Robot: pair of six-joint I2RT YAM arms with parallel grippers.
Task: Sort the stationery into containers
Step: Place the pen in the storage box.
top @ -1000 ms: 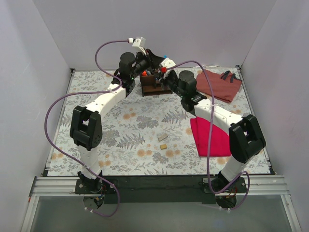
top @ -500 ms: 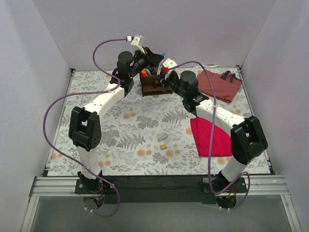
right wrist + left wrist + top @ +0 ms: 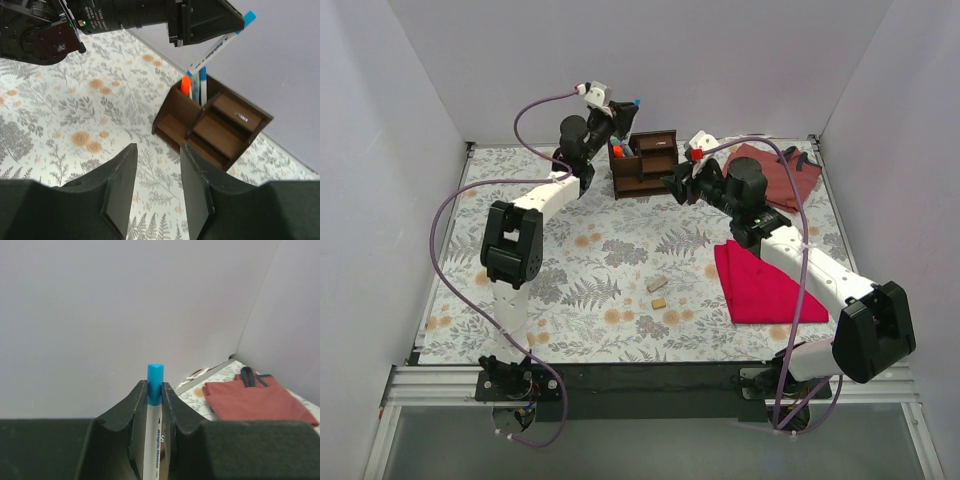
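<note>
My left gripper point(image 3: 620, 118) point(image 3: 154, 390) is shut on a white marker with a blue cap point(image 3: 155, 377) point(image 3: 220, 44). It holds the marker slanted over the back left corner of the dark brown organiser point(image 3: 655, 165) point(image 3: 227, 127). The marker's lower end points into the tall compartment, where an orange-tipped marker point(image 3: 185, 85) and blue pens point(image 3: 202, 82) stand. My right gripper point(image 3: 676, 186) point(image 3: 156, 147) hangs open and empty just right of the organiser's front. Two tan erasers point(image 3: 657, 284) lie on the floral mat mid-table.
A reddish-brown fabric bag point(image 3: 775, 172) point(image 3: 250, 400) lies at the back right beside the organiser. A flat red cloth point(image 3: 760, 285) lies under the right forearm. Grey walls close in the back and both sides. Purple cables loop over both arms.
My right gripper has opened and drawn back to the right, away from the organiser. The left gripper has shifted slightly up and left with the blue-capped marker still in it.
</note>
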